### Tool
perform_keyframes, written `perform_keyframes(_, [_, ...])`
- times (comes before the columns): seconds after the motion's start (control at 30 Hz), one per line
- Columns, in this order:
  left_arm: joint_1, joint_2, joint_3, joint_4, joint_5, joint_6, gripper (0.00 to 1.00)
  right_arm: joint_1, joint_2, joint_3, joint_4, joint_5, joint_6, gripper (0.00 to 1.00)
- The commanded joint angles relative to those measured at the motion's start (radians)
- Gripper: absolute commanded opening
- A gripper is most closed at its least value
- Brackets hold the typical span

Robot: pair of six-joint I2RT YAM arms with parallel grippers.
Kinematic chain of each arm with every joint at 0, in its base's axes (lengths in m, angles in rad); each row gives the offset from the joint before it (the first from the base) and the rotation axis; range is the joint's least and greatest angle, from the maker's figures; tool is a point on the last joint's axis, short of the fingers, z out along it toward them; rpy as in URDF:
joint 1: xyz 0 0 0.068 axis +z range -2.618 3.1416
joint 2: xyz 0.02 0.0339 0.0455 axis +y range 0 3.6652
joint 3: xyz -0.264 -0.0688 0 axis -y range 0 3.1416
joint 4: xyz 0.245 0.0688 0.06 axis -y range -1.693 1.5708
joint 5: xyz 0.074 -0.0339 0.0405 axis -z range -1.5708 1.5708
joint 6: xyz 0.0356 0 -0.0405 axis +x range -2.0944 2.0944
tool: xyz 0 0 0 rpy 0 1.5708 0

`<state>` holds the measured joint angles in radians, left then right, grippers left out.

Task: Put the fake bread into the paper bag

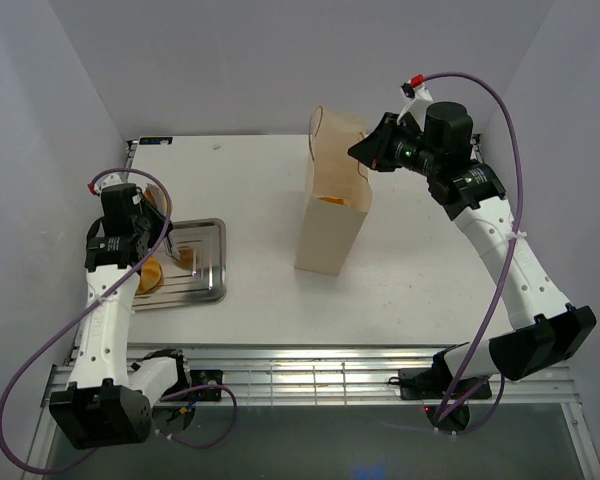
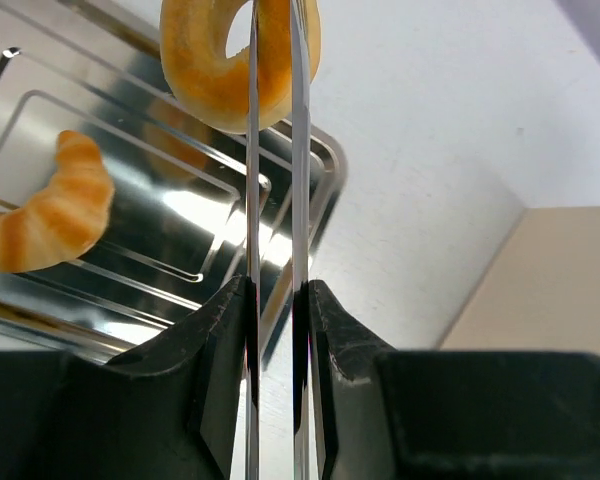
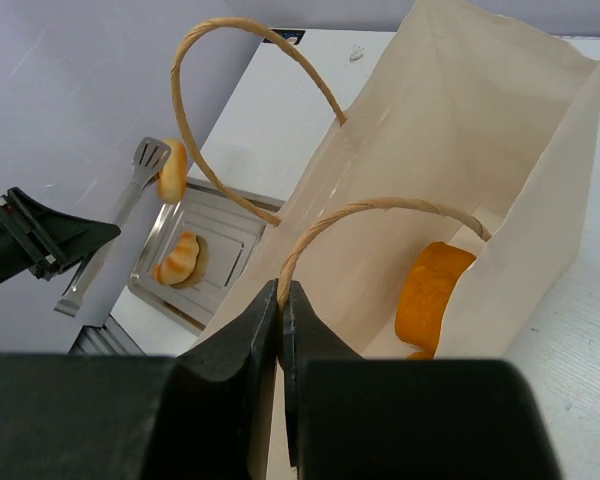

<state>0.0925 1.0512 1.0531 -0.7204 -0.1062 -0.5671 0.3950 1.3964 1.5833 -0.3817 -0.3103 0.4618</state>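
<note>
My left gripper (image 2: 275, 290) is shut on long metal tongs (image 2: 298, 150), and their tips pinch a ring-shaped piece of fake bread (image 2: 205, 70) held above the tray; it also shows in the right wrist view (image 3: 172, 170). A croissant-shaped bread (image 2: 50, 215) lies on the silver tray (image 2: 320, 190). The paper bag (image 1: 332, 215) stands upright mid-table with its mouth open. My right gripper (image 3: 281, 290) is shut on the bag's near string handle (image 3: 380, 207). An orange bread piece (image 3: 432, 295) lies inside the bag.
The tray (image 1: 220, 262) sits at the table's left, near the front edge. The left arm (image 1: 115, 290) stands over it. The bag's far handle (image 3: 230, 60) stands free. Grey walls close in the table on both sides and at the back.
</note>
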Motion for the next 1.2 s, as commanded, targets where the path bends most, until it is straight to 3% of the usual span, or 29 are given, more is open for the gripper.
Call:
perform_keyframes(0.0, [0.006,-0.077,0.013,0.049,0.137,-0.02,0.09,0.004,-0.048,-0.014,0.05,0.01,0.003,0.08])
perform_keyframes(0.57, [0.004,-0.152,0.148,0.148,0.654,-0.188,0.09,0.004,-0.106,-0.083,0.095,0.05,0.02,0.08])
perform_keyframes(0.73, [-0.003,-0.161,0.197,0.245,0.807,-0.276,0.1,0.004,-0.111,-0.075,0.095,0.057,0.023,0.08])
perform_keyframes(0.93, [-0.075,-0.128,0.211,0.458,0.915,-0.402,0.12,0.004,-0.108,-0.065,0.096,0.057,0.029,0.08])
perform_keyframes(1.17, [-0.276,-0.091,0.269,0.542,0.879,-0.421,0.13,0.004,-0.108,-0.06,0.102,0.056,0.038,0.08])
